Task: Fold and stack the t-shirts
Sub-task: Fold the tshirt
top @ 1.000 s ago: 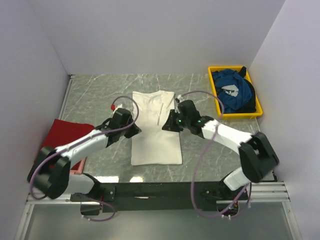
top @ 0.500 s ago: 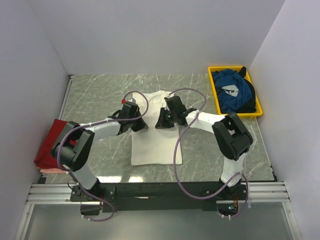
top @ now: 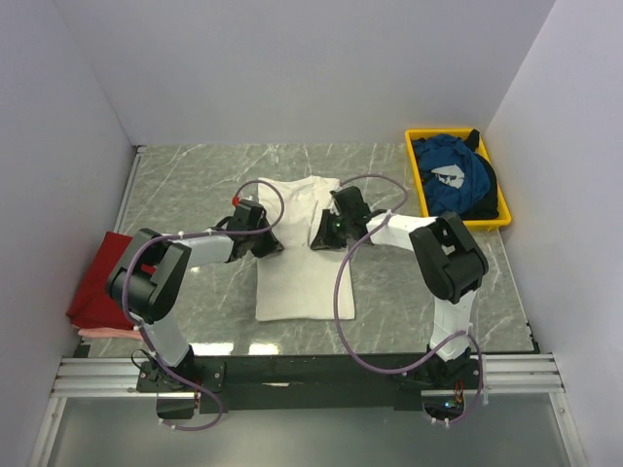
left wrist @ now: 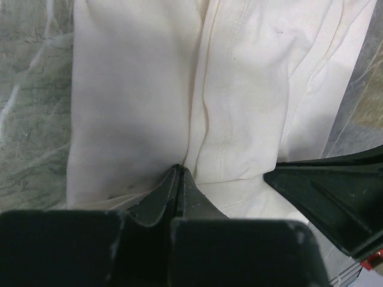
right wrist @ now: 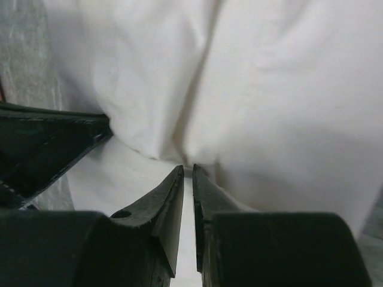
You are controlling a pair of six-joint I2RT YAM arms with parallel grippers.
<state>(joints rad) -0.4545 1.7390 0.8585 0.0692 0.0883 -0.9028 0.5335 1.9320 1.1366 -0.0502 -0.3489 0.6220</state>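
Grey marbled table [top: 195, 185] sits inside white walls. Closest, at the left edge, lies the dark red t-shirt [top: 95, 282]. It looks folded, so I think that is where the stack will go.

In the middle lies the cream-white t-shirt [top: 304, 277], a long flat strip with its sides tucked in. Both arms reach out from the near edge and bend in toward each other, with their wrists low over the cloth. The left gripper [left wrist: 178, 179] has its fingers pressed tight together on a crease of the cream cloth. The right gripper [right wrist: 187, 173] is almost closed, with just a thin slit, and seems to press on the cloth too. They press on it halfway up, one on each side, likely to fold it in half.

Far right, the blue t-shirt [top: 453, 185] waits bunched up in the yellow tray [top: 417, 175].
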